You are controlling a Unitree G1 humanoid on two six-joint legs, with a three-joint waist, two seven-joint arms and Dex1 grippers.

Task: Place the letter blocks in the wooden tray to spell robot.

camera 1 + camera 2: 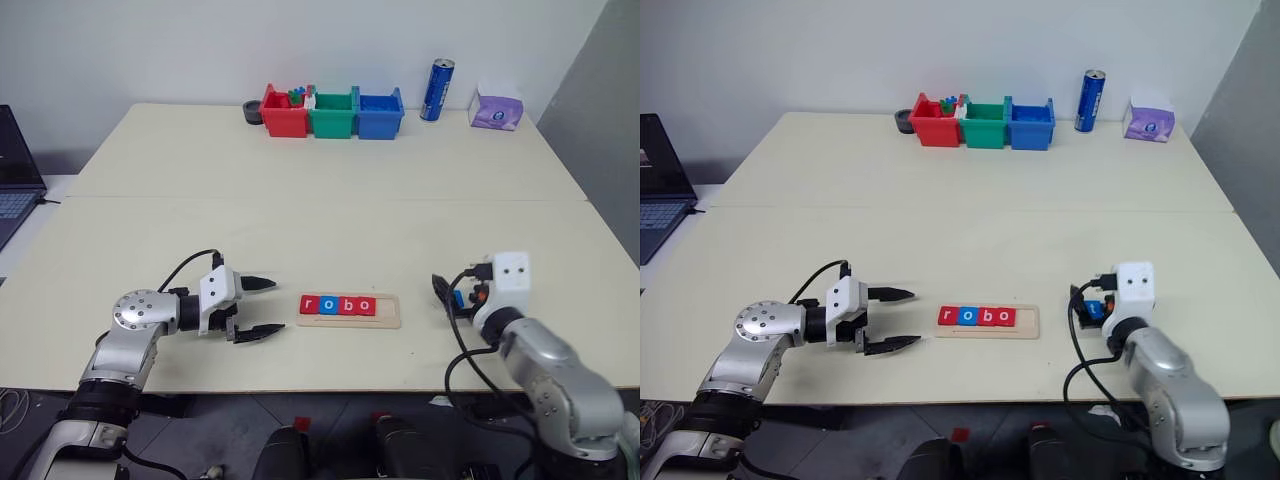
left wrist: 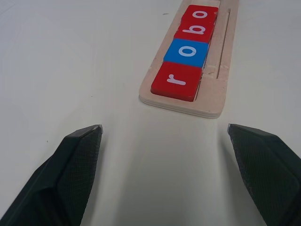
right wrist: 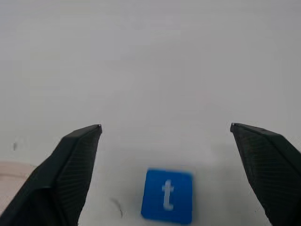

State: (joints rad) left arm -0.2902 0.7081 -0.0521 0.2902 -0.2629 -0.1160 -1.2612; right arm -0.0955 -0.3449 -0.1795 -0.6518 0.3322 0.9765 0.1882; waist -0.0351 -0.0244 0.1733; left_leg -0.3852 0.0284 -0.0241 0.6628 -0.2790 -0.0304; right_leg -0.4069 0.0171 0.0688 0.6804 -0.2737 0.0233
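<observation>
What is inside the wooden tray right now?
The wooden tray holds four letter blocks in a row, spelling r, o, b, o. Its last slot is bare; the t block lies on the table.

Long narrow light-wood tray point(image 1: 388, 318): flat on the table, near its front edge. Holds four flat square letter tiles point(image 1: 337, 305) in a touching row: red r, blue o, red b, red o; right end vacant. Blue square t tile point(image 3: 168, 196): flat on the table, right of the tray, apart.

The light is bright, even and soft — my desk point(image 1: 330, 215) looks pale and almost washed out, with faint shadows under my arms. In my right wrist view the blue t block point(image 3: 167, 196) is slightly blurred — the background fades to grey.
</observation>
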